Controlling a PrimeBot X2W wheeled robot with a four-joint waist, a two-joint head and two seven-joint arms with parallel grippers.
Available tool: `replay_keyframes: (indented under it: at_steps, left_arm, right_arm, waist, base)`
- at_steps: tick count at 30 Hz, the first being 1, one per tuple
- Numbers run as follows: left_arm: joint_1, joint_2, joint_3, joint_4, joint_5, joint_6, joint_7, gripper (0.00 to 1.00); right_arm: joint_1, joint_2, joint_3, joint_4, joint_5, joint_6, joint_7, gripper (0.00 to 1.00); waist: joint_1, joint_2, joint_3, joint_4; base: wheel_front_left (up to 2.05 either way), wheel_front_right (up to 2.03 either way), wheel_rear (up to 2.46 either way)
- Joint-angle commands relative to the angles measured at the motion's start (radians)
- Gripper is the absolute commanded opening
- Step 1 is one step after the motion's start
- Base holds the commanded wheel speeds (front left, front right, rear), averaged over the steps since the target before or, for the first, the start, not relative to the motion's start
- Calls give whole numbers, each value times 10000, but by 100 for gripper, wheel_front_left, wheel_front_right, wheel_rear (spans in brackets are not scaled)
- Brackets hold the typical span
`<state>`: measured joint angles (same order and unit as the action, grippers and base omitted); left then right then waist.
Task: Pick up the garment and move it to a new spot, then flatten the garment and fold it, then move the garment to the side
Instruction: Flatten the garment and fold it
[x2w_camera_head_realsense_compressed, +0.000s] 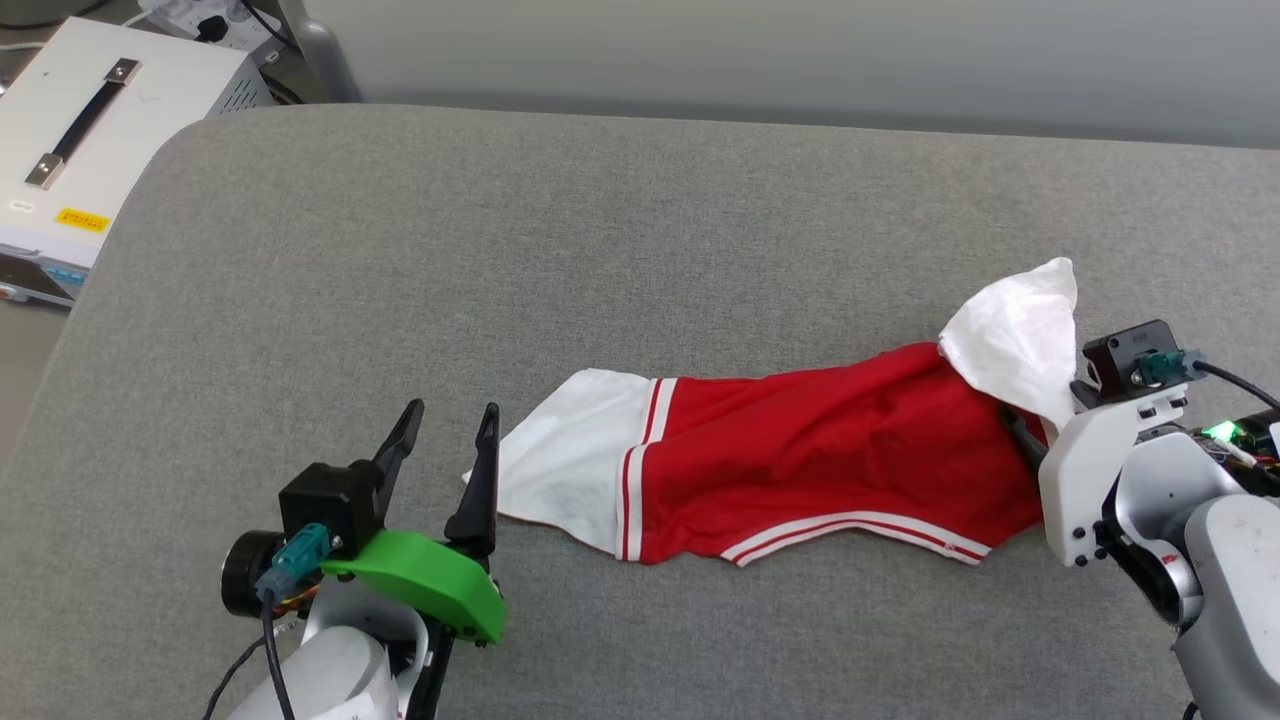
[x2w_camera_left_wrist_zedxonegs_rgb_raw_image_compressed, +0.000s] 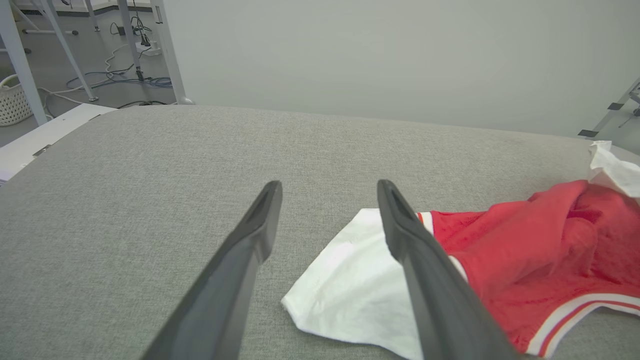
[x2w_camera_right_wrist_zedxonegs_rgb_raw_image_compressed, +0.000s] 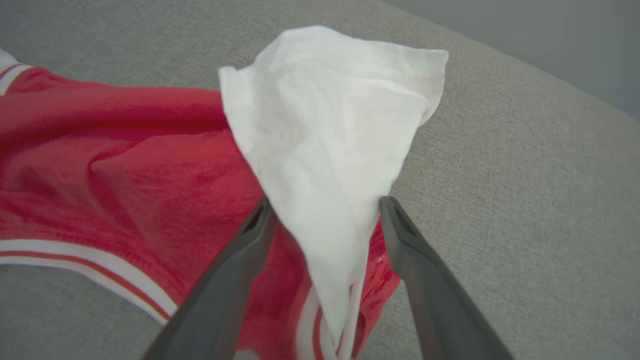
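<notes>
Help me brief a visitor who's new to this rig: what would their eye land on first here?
The red garment, stretched crumpled across the grey padded surface, right of centre in the head view. Next, its white sleeve peaking up between the fingers of the open right gripper at the garment's right end. The left gripper, also open, sits beside the other sleeve.
</notes>
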<state>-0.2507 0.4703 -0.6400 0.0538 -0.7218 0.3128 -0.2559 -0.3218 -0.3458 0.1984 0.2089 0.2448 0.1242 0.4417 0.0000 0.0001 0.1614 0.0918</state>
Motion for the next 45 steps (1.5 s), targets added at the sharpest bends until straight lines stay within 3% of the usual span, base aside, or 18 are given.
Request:
replay_keyframes:
  at_steps: [1, 3, 8, 15, 20, 21, 24, 29, 30, 31, 32, 40, 45]
  left_arm:
    - [121, -49, 63, -14, 74, -32, -58, 100]
    - [139, -66, 125, -19, 125, -38, -58, 100]
    - [253, -97, 296, -26, 207, -35, -58, 100]
    - [397, -160, 354, 55, 266, -95, -58, 100]
    - [478, -181, 321, 151, 265, -140, -58, 100]
    - [526, -201, 259, 260, 239, -180, -47, 100]
    - [598, -195, 207, 357, 209, -208, -31, 100]
    - [737, -117, 223, 436, 179, -183, -17, 100]
    - [774, -103, 245, 437, 174, -167, -19, 100]
    - [805, -96, 261, 435, 169, -156, -21, 100]
    - [843, -90, 276, 433, 160, -146, -23, 100]
    - [1045, -43, 408, 399, 125, -80, -34, 100]
    - [1177, -14, 543, 374, 93, -37, -40, 100]
  right_arm:
    - [-267, -72, 43, 126, 125, 65, -14, 69]
    - [-507, -85, -30, 217, 175, 65, -115, 0]
    - [-741, 39, -630, 145, 451, 65, -261, 0]
    - [49, 591, -2668, 67, 922, 65, -344, 0]
    - [1249, 1527, -4547, 144, 1188, 65, -512, 0]
    - [1920, 2006, -5340, 354, 1242, 65, -658, 0]
    - [2491, 2403, -5901, 621, 1269, 65, -859, 0]
    - [2855, 2655, -5976, 727, 1269, 65, -1670, 0]
    - [2887, 2677, -5933, 672, 1254, 65, -1954, 34]
    - [2912, 2675, -5879, 610, 1184, 65, -2188, 49]
    - [2930, 2677, -5842, 538, 1134, 65, -2449, 100]
    - [3130, 2410, -5260, -542, 450, 65, -4179, 100]
    - [3536, 2368, -4667, -1512, -50, 65, -4572, 100]
  waist:
    - [0, -1, 79, 67]
    - [0, -1, 100, 66]
    - [0, -1, 84, -45]
    - [0, -1, -83, -179]
    - [0, -1, -208, -129]
    - [0, -1, -295, -98]
    - [0, -1, -375, -112]
    - [0, -1, -495, -214]
    - [0, -1, -524, -240]
    - [0, -1, -552, -258]
    - [0, -1, -591, -274]
    - [0, -1, -815, -367]
    - [0, -1, -943, -419]
  base:
    - [0, 0, 0]
    - [0, 0, 0]
    - [0, 0, 0]
    - [0, 0, 0]
    - [0, 0, 0]
    - [0, 0, 0]
    - [0, 0, 0]
    - [0, 0, 0]
    - [0, 0, 0]
    - [0, 0, 0]
    - [0, 0, 0]
    - [0, 0, 0]
    - [0, 0, 0]
